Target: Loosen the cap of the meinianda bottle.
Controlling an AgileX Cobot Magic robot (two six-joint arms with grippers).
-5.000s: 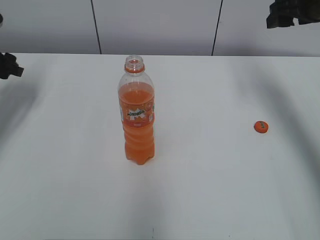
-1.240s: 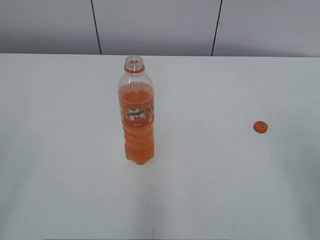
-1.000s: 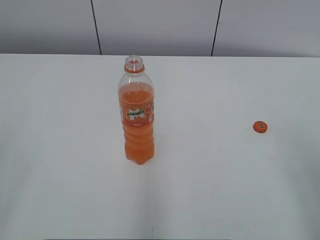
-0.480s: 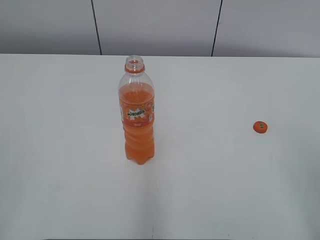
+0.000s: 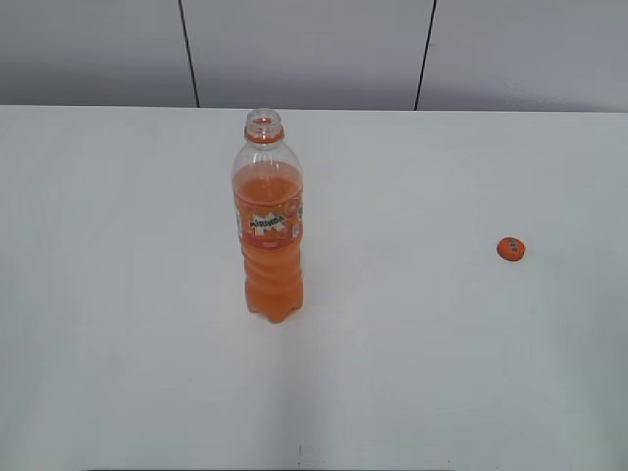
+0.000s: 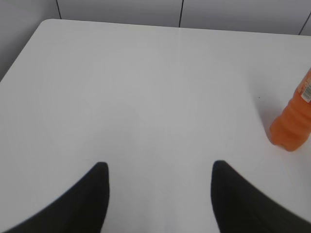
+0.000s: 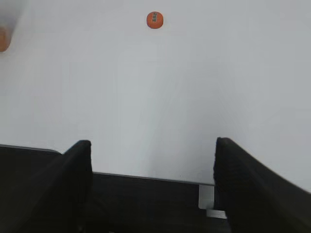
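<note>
Plainly, bottle: the meinianda bottle (image 5: 268,221) stands upright on the white table (image 5: 442,373), left of the middle in the exterior view; its mouth is bare, with only the orange neck ring below it; orange drink fills it to just above the label
Cap: the cap (image 5: 510,248) is off the bottle and lies flat on the table, well apart from it, out to the right; dark print faces up
Left claw: the left gripper (image 6: 158,182) shows in the left wrist view as two dark fingers spread wide with bare table between them; it grips nothing; the bottle's ribbed lower body sits at the right edge of that view, clear of the fingers
Right claw: the right gripper (image 7: 151,167) likewise has its fingers set wide apart, nothing between them; it hangs over the near edge of the table; the cap lies far ahead of it, near the top of the right wrist view
Exterior view: neither arm appears in it
Backdrop: a grey panelled wall (image 5: 314,49) with dark vertical seams behind the table
</note>
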